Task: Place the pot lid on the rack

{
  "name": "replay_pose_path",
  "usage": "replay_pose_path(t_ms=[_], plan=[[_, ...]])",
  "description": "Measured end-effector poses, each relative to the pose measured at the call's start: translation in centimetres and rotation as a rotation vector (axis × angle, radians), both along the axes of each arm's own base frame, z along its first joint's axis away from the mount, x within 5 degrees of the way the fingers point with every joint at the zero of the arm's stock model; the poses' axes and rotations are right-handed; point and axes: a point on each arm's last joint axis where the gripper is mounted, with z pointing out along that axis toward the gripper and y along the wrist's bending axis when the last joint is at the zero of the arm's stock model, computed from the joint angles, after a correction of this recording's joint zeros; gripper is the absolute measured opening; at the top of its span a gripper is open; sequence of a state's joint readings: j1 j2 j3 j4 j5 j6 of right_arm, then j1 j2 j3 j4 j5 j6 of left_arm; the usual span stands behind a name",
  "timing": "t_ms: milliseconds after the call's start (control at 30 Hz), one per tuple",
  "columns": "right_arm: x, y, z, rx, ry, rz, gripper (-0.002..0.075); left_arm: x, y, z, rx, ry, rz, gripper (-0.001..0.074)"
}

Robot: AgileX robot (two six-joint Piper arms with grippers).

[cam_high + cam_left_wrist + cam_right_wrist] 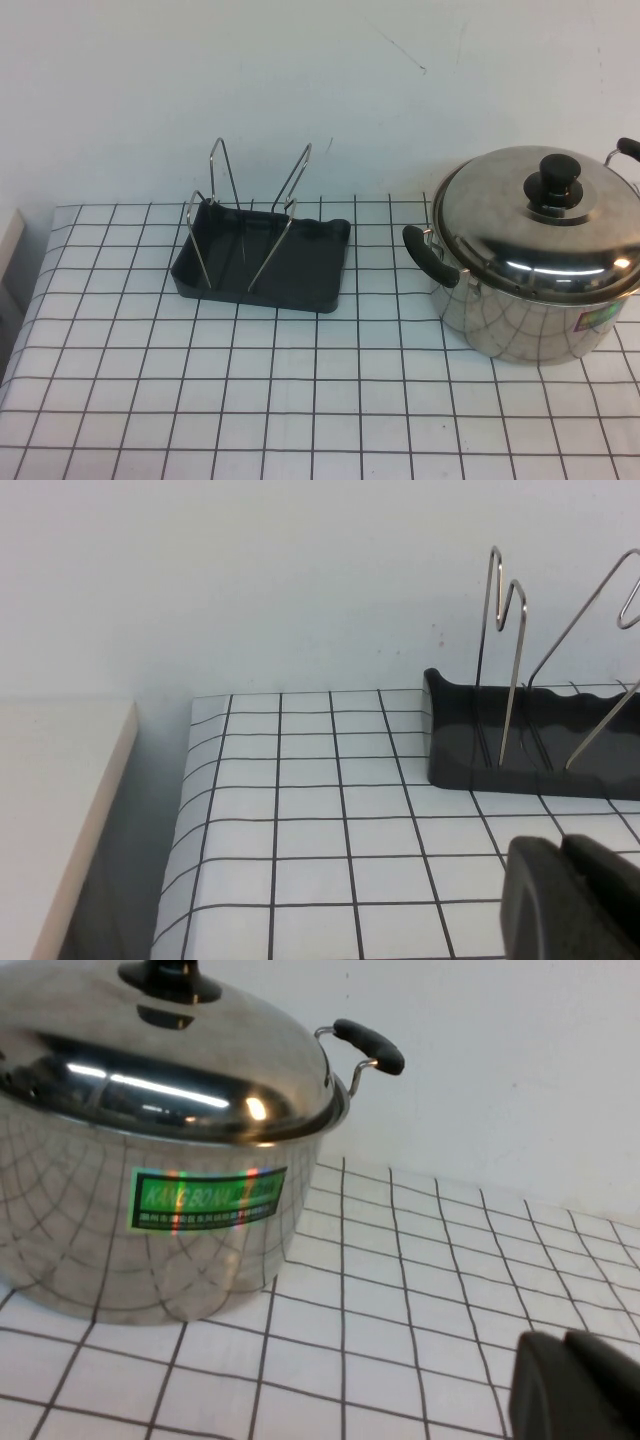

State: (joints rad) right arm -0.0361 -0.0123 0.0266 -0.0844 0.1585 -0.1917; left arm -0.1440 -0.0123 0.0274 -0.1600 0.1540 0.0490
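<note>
The domed shiny steel pot lid (pixel 535 215) with black knob sits on the steel pot (pixel 520 310) at right of the high view, nearer the right gripper (pixel 575 1385) than the left gripper (pixel 570 900), neither holding anything, both jaws shut, dark grey wire-looped rack (pixel 262 262) centre-left.

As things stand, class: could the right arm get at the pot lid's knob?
Probably yes: the right gripper sits beside the pot, and the pot lid has its knob uncovered on top.

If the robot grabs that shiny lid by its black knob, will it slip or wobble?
The pot lid looks polished, so its dome is probably slippery; the knob seems the safer grip. Held there, the wide lid may swing. It sits on the pot. The left gripper is near the rack, the right gripper beside the pot.
</note>
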Motion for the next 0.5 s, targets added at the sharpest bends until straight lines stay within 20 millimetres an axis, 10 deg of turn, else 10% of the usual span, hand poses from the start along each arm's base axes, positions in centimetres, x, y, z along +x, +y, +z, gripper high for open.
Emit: replay_pose_path(t_ms=[500], plan=[[-0.1, 0.2, 3.2, -0.019, -0.348, 0.024, -0.0003, -0.2, 0.5, 3.4, -0.058, -0.373, 0.057, -0.0002]])
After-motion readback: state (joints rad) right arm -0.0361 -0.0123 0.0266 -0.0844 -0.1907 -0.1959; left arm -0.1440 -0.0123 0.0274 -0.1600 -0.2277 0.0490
